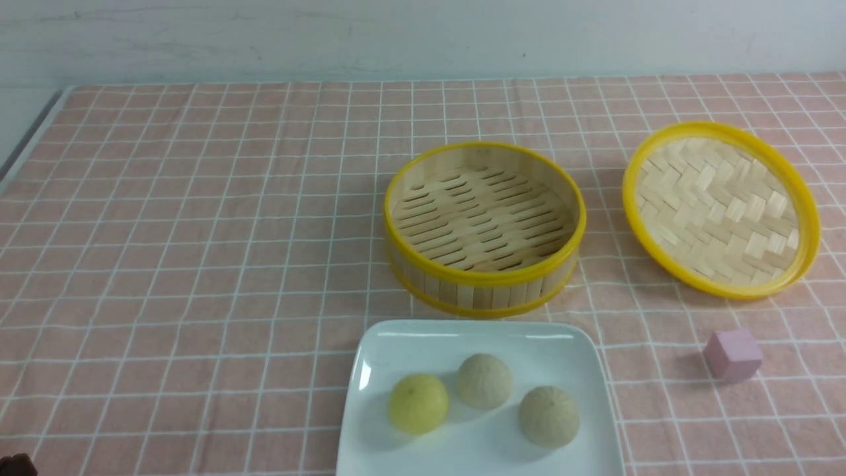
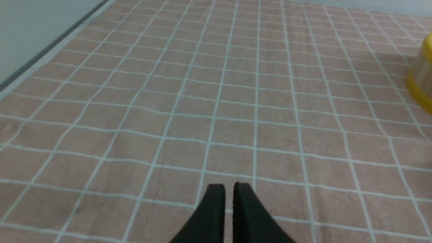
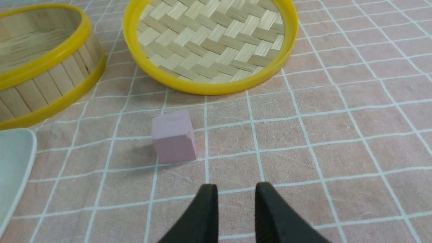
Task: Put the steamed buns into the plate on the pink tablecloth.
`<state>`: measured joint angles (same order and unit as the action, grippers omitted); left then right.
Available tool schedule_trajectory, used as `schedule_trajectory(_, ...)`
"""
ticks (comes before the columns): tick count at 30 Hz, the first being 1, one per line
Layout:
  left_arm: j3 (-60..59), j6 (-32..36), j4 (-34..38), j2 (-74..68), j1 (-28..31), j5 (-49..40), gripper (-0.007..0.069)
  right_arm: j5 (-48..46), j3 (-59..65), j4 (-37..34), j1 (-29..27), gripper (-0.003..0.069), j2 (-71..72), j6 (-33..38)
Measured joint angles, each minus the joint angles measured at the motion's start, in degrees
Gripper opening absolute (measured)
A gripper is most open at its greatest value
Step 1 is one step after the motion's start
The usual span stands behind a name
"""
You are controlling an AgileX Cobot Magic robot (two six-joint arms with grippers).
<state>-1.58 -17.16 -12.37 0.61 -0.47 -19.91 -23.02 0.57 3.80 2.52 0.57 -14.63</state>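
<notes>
Three steamed buns lie in the white square plate [image 1: 370, 344] at the front middle of the pink tablecloth [image 1: 198, 231]: a yellow bun [image 1: 418, 403], a beige bun [image 1: 484, 381] and a second beige bun [image 1: 548, 416]. My left gripper [image 2: 228, 186] is shut and empty over bare cloth, far left of the plate. My right gripper [image 3: 236, 187] is empty with its jaws a small way apart, low over the cloth near the pink cube [image 3: 173, 136]. A corner of the plate [image 3: 13, 158] shows in the right wrist view.
An empty yellow-rimmed bamboo steamer basket [image 1: 484, 228] stands behind the plate and also shows in the right wrist view [image 3: 44, 84]. Its woven lid [image 1: 720, 208] lies upside down at the right. The pink cube [image 1: 732, 356] sits right of the plate. The cloth's left edge runs along a grey strip.
</notes>
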Motion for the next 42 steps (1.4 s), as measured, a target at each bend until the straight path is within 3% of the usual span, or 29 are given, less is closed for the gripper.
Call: schedule_trajectory(42, 0.06, -0.16, -0.35, 0.05, 1.16, -1.53, 0.0106, 0.04, 0.0, 0.05, 0.0, 0.023, 0.0, 0.0)
